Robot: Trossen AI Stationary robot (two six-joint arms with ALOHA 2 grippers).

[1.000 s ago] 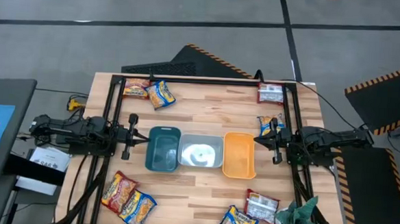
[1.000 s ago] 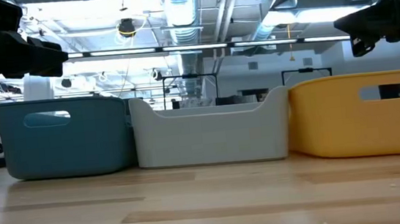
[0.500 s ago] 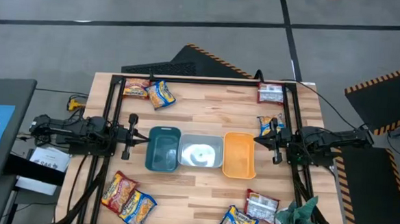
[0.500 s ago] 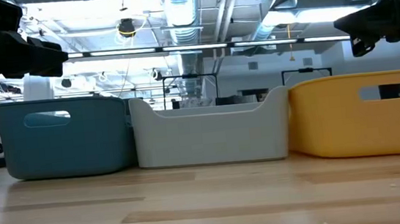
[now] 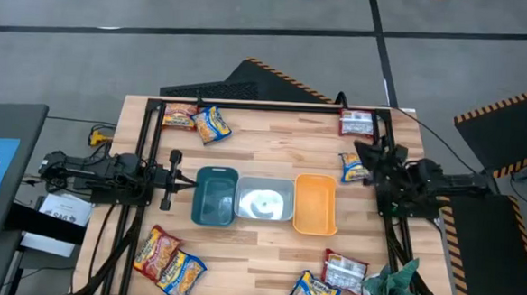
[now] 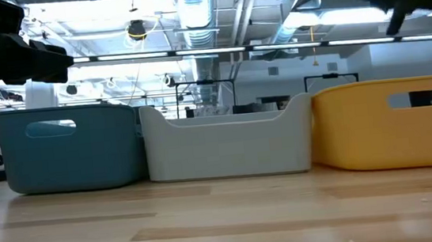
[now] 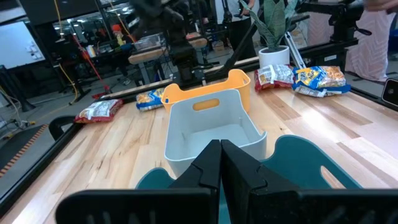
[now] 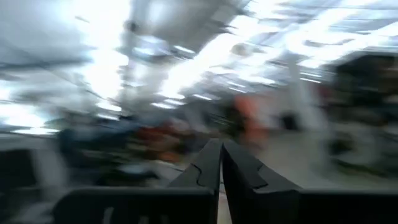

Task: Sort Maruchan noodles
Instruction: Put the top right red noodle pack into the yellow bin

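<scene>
Several Maruchan noodle packets lie flat near the table's corners. A red-orange one (image 5: 179,116) and a yellow one (image 5: 212,124) are far left, and two more (image 5: 156,250) (image 5: 183,274) near left. Another red one (image 5: 356,123) and a yellow-blue one (image 5: 347,167) are far right, with two (image 5: 345,271) (image 5: 315,292) near right. My left gripper (image 5: 173,174) (image 7: 221,152) is shut and hovers left of the teal bin (image 5: 216,196). My right gripper (image 5: 363,151) (image 8: 221,155) is shut, raised over the far-right packets and touching nothing.
Three bins stand in a row at the table's middle: the teal bin, a light grey bin (image 5: 264,199) and an orange bin (image 5: 315,204). A black frame runs along the left, far and right edges. A green plant (image 5: 392,285) sits at the near right corner.
My right gripper has swung from beside the orange bin toward the table's far edge, rising and turning; it has left its earlier place in the low view, and its wrist view is blurred by the motion. It stays shut.
</scene>
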